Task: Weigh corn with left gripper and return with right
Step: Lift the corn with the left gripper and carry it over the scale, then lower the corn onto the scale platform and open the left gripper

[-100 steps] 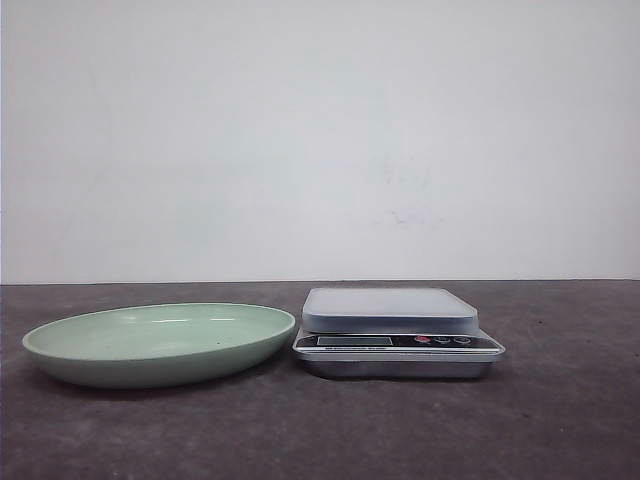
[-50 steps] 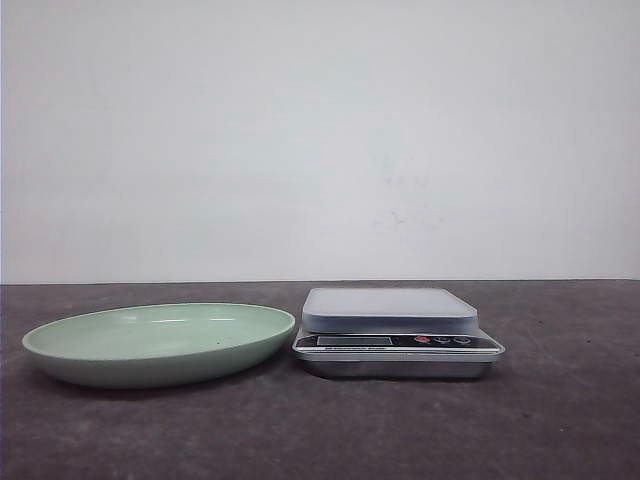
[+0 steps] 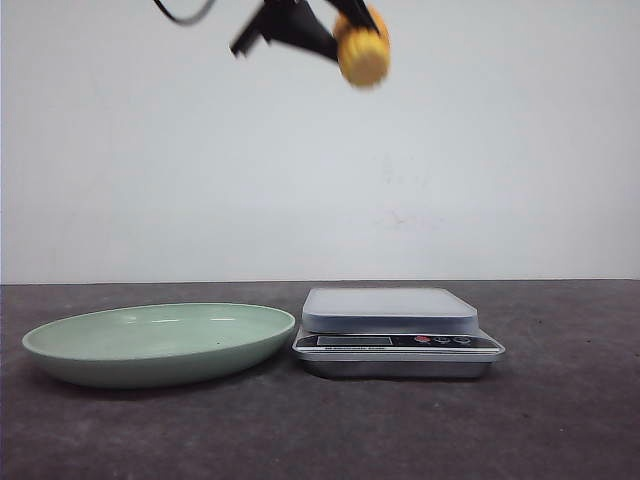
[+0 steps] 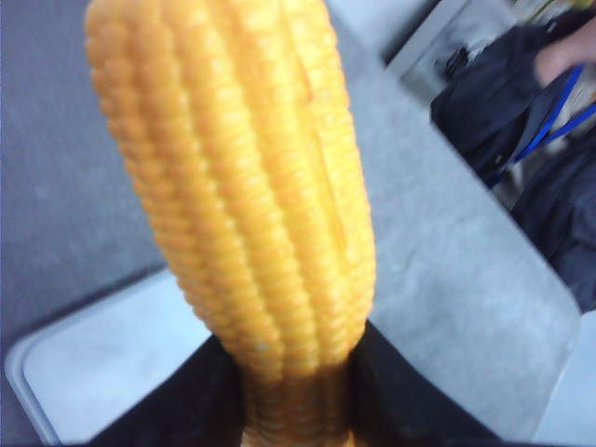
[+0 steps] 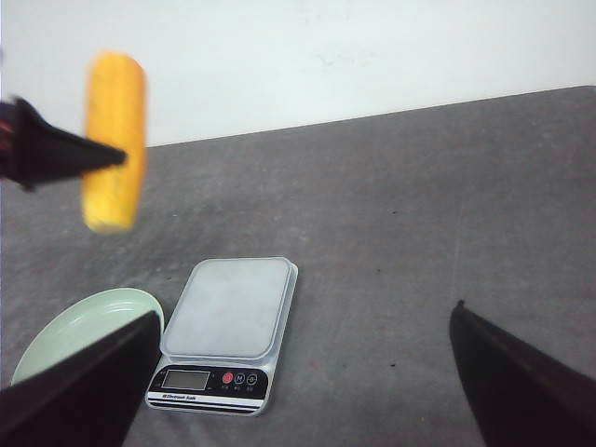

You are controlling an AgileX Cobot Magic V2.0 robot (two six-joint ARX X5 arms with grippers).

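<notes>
Got the corn [image 3: 363, 52] clamped in my left gripper [image 3: 335, 30], hanging high above the kitchen scale [image 3: 397, 330]. Right gripper [image 5: 298, 372] spread wide, holding nothing.

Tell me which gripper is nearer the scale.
Left. The left gripper holds the corn high above the scale; the right gripper hangs open, farther back.

Glossy green plate [image 3: 160, 345], shiny metal scale [image 3: 397, 355]
</notes>
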